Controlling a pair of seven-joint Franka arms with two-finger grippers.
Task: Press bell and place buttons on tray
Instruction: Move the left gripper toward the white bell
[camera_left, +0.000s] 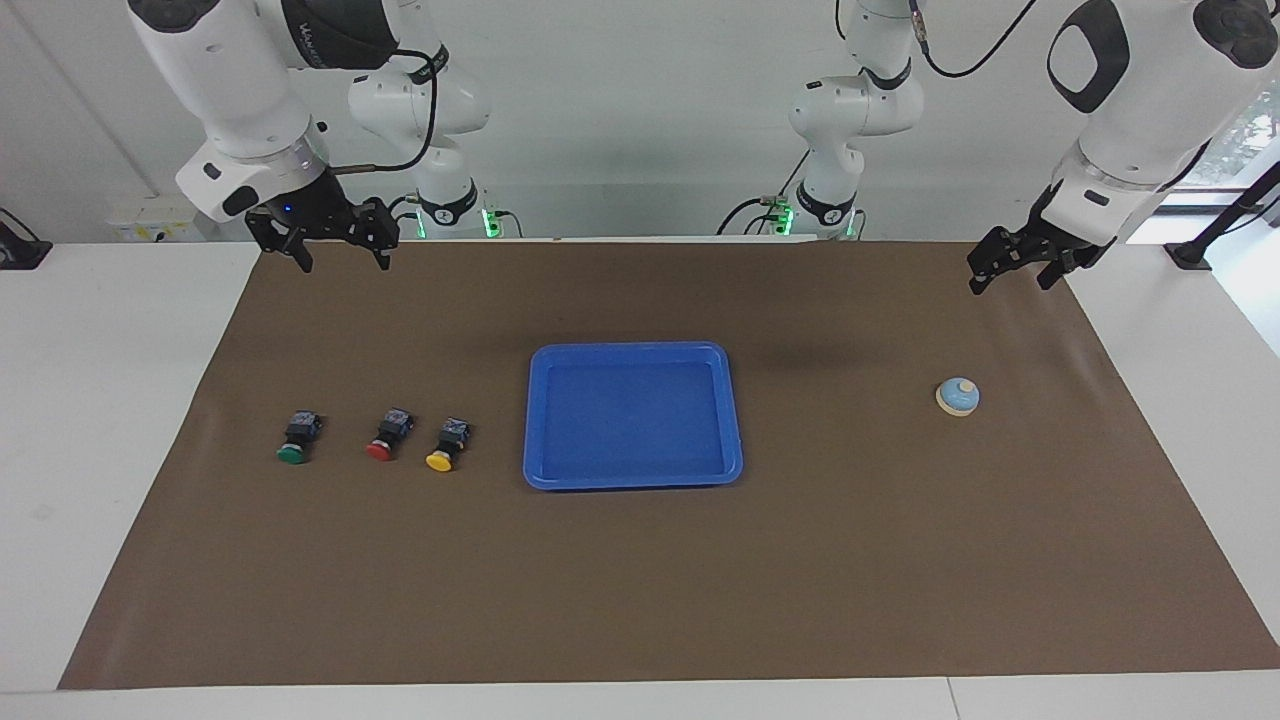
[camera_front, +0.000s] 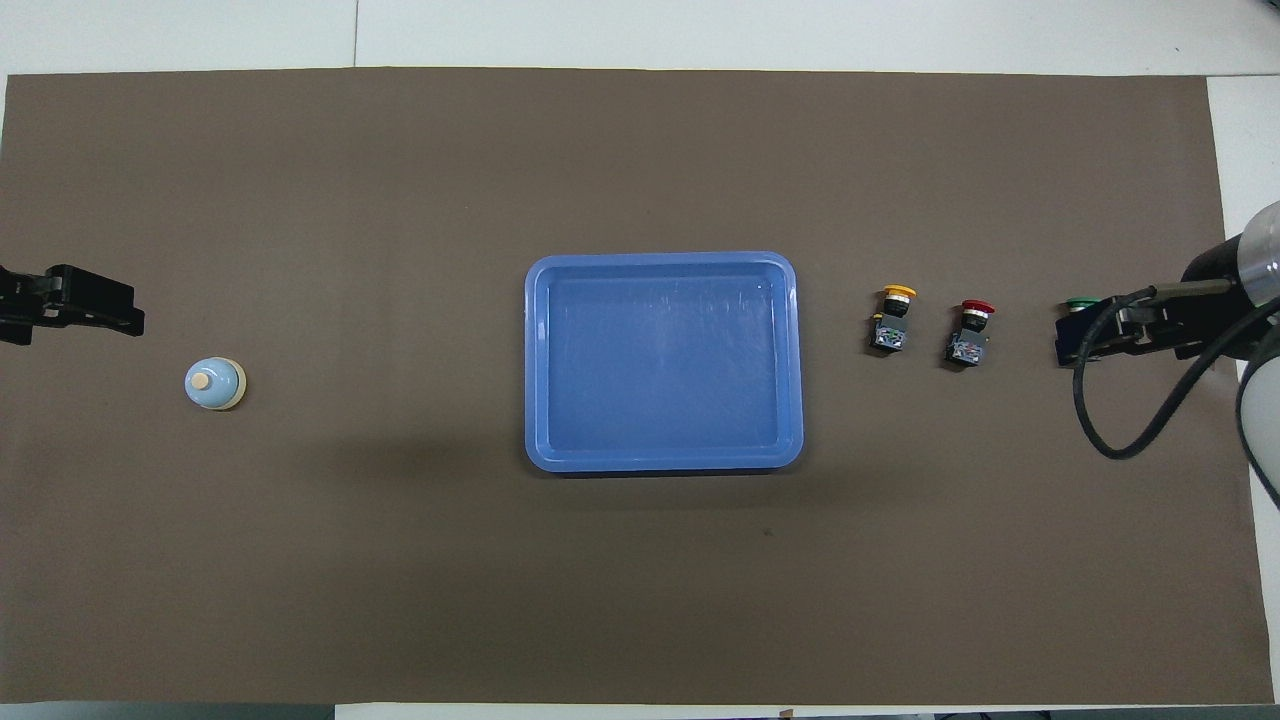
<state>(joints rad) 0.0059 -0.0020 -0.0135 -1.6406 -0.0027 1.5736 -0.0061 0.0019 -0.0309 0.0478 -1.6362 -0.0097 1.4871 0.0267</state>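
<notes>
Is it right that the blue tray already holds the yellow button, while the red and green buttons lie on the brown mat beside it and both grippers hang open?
Not quite. The tray holds nothing. The yellow button lies on the brown mat beside the tray, in a row with the red button and the green button, as the overhead view shows. Left gripper and right gripper do hang open.

Two glossy white jointed arms, black joint caps, black two-finger hands, looping black cables, green base lights

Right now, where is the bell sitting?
The bell sits alone on the brown mat toward the left arm's end of the table, well apart from the blue tray at the middle, under neither gripper.
</notes>
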